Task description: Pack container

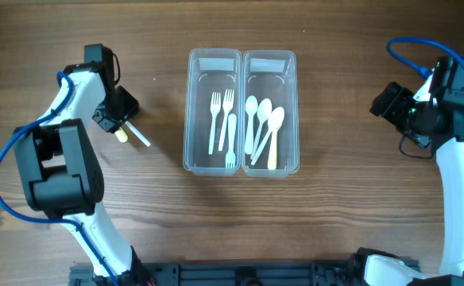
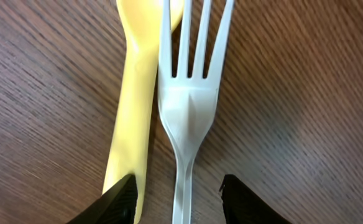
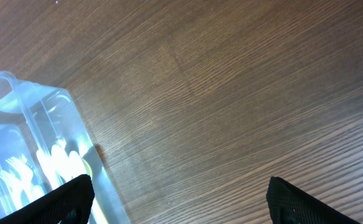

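A white plastic fork [image 2: 189,99] and a yellow spoon [image 2: 132,93] lie side by side on the wooden table. My left gripper [image 2: 178,183] is open and low over them. Its fingers straddle the fork's handle, and the left finger overlaps the yellow spoon's handle. In the overhead view the left gripper [image 1: 119,117] is left of two clear containers, with the fork [image 1: 141,137] and the spoon [image 1: 121,135] poking out below it. The left container [image 1: 191,119] holds three forks and the right container [image 1: 295,119] holds several spoons. My right gripper [image 1: 389,100] is open and empty, right of the containers.
The right wrist view shows bare wood between the open right fingers [image 3: 180,186] and a corner of the spoon container [image 3: 20,124] at lower left. Blue cables run along both arms.
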Action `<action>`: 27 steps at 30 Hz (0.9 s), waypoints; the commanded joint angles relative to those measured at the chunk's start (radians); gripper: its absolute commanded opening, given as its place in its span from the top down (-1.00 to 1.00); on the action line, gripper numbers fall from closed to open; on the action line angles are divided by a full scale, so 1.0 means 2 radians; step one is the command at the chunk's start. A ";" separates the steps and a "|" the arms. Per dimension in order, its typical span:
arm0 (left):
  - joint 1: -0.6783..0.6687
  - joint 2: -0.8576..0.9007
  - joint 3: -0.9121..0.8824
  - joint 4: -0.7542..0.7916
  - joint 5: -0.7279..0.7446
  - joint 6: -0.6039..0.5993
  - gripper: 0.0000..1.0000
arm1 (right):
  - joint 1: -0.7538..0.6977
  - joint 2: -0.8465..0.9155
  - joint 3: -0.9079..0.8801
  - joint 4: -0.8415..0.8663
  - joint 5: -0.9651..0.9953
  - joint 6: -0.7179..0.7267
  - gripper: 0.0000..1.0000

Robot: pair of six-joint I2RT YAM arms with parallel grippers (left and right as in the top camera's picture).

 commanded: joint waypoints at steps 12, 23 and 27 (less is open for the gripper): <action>0.000 0.038 -0.007 0.013 0.008 0.006 0.44 | -0.001 0.004 0.006 -0.005 -0.007 0.001 -0.77; -0.004 -0.055 0.040 -0.018 0.142 0.110 0.92 | -0.001 0.004 0.006 -0.006 -0.008 0.001 -0.77; -0.077 -0.190 0.055 -0.037 0.140 0.198 0.92 | -0.001 0.004 0.006 -0.006 -0.008 0.002 -0.77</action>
